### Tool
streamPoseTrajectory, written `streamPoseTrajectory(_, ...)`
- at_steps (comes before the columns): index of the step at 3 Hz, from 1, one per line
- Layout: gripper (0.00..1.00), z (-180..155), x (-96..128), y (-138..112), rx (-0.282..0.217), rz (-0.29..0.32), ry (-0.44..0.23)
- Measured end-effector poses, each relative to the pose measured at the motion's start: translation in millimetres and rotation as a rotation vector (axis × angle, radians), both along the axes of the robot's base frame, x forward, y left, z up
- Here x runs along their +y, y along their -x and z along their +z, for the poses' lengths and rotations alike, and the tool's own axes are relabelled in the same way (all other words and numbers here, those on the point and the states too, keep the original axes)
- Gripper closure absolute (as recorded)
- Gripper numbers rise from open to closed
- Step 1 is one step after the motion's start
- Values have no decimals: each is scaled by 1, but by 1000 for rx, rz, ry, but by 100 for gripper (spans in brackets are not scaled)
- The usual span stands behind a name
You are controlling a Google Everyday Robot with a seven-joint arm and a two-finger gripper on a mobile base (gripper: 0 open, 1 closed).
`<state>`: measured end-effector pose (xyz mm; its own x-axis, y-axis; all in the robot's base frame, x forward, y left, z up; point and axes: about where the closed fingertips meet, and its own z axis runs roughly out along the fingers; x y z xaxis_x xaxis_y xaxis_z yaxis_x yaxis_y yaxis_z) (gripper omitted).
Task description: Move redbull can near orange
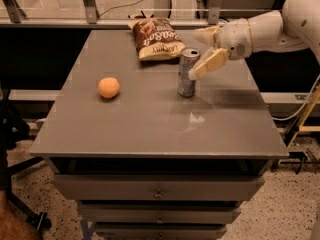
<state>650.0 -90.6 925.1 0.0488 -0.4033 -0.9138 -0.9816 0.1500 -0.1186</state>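
Note:
The redbull can (186, 76) stands upright on the grey table (150, 129), right of centre. The orange (108, 87) lies on the table to the can's left, well apart from it. My gripper (196, 54) reaches in from the right at the height of the can's top. It is open: one finger (210, 63) is in front of the can's right side and the other finger (205, 34) is behind it. The can stands on the table, not lifted.
A brown chip bag (156, 38) lies at the back of the table, just behind the can. The table has drawers below (157, 191). A rail and glass run behind the table. My white arm (280, 26) comes in from the upper right.

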Motion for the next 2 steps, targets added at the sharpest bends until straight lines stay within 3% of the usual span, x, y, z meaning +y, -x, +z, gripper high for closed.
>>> streamPoseTrajectory(1,15,-1,7,4,6,14,0)
streamPoseTrajectory(2,38,0,10,7,9,21,2)
